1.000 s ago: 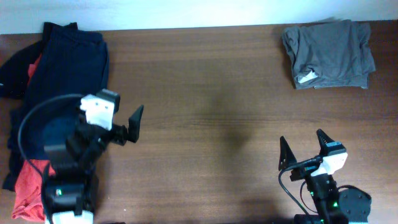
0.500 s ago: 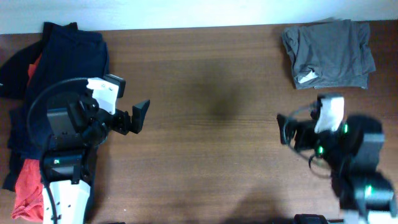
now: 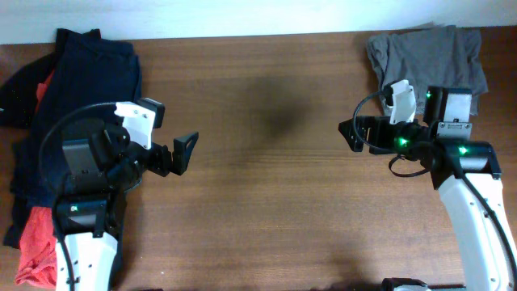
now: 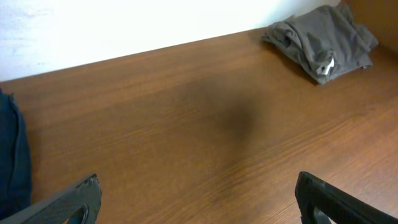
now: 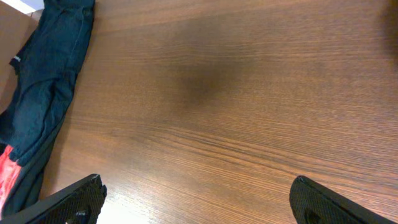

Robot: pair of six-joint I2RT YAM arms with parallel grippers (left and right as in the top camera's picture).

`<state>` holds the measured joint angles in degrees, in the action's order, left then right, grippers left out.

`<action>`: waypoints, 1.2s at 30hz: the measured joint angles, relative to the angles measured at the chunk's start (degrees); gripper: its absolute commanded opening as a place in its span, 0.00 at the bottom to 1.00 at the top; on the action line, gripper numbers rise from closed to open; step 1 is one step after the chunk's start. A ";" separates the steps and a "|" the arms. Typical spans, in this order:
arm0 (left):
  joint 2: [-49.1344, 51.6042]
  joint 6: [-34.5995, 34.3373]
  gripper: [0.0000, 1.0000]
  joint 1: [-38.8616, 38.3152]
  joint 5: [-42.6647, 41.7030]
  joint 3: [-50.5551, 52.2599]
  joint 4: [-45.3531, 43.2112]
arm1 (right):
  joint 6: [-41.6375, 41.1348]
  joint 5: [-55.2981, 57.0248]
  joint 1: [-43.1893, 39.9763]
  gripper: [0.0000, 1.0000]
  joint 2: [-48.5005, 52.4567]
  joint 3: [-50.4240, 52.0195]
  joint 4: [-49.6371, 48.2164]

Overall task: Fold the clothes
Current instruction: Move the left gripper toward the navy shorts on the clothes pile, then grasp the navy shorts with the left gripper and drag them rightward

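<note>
Overhead, table [image 3: 266, 226]: brown wood, an arm at each side
Clothes [image 3: 89, 81]: an unfolded heap at the far left edge; the navy piece lies on top and runs to the back edge
Black pieces [image 3: 14, 101]: stick out at the heap's left side
Red shirt [image 3: 32, 242]: shows at the heap's near end and again as a small patch near the back
Grey garment [image 3: 428, 52]: bunched in the back right corner, well apart from the heap; the right arm covers its near edge
Left gripper [image 4: 199, 202]: fingers spread wide, nothing between them, over bare wood just right of the heap, pointing to the table's middle
Right gripper [image 5: 196, 202]: fingers spread wide, nothing held, over bare wood left of the grey garment, facing the heap
White tag [image 4: 324, 64]: on the grey garment's near fold, left wrist view
</note>
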<state>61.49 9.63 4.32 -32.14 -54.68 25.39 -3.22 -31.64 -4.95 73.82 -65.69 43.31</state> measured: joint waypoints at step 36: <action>60.30 -7.82 0.72 2.95 41.53 -46.49 4.44 | 3.43 1.81 0.00 0.99 0.20 -0.09 2.69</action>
<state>121.80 1.80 7.27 9.39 -101.16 29.82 0.21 -29.82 -4.95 74.02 -65.78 46.00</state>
